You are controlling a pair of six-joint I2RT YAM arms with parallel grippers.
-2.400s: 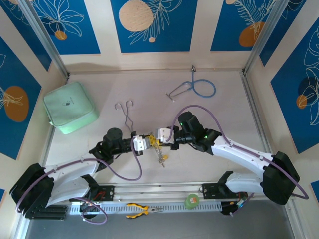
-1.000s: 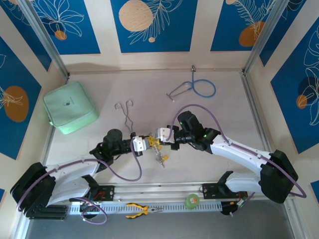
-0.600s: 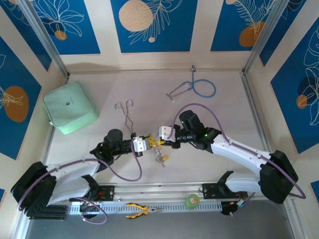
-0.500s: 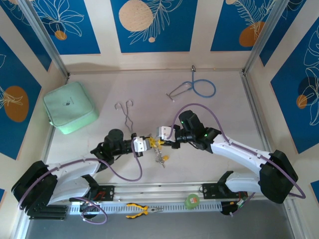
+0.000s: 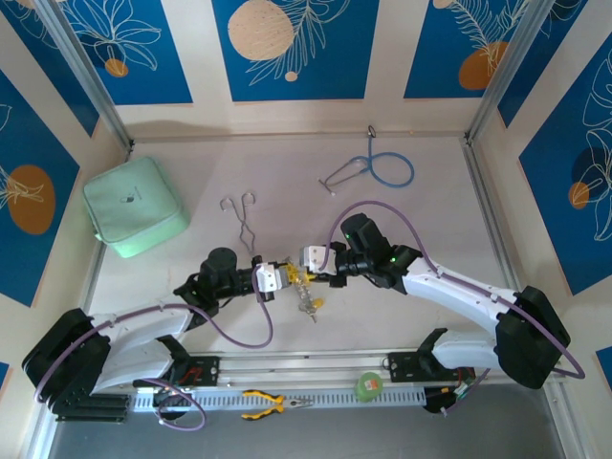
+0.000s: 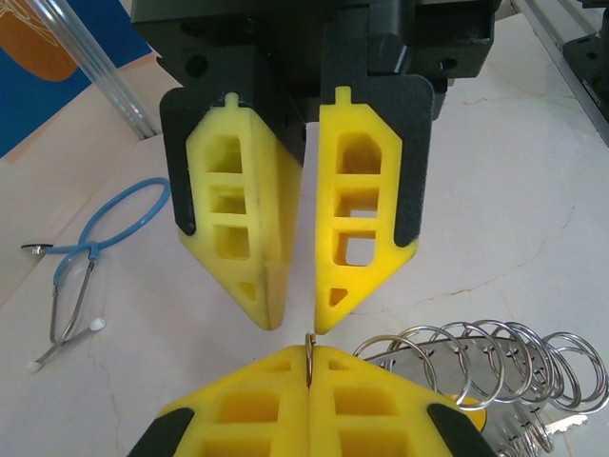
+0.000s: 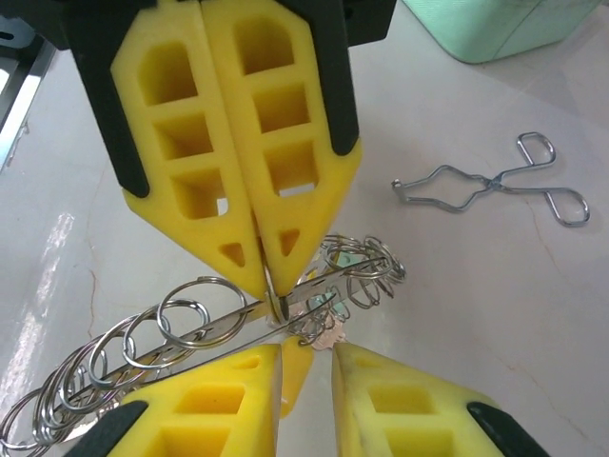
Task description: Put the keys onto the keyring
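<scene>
The keyring (image 7: 214, 328) is bright polished metal wire, glossy and reflective. The forceps (image 7: 490, 180) are smooth, shiny metal. The table (image 7: 457, 314) looks like pale veined stone, smooth with a soft sheen. The stethoscope (image 6: 90, 250) has blue rubbery tubing.

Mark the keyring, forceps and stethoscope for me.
keyring (image 7: 214, 330), right wrist view, on the band carrying the small rings
forceps (image 7: 490, 179), right wrist view, on the pivot
stethoscope (image 6: 88, 250), left wrist view, on the blue tube's junction
</scene>
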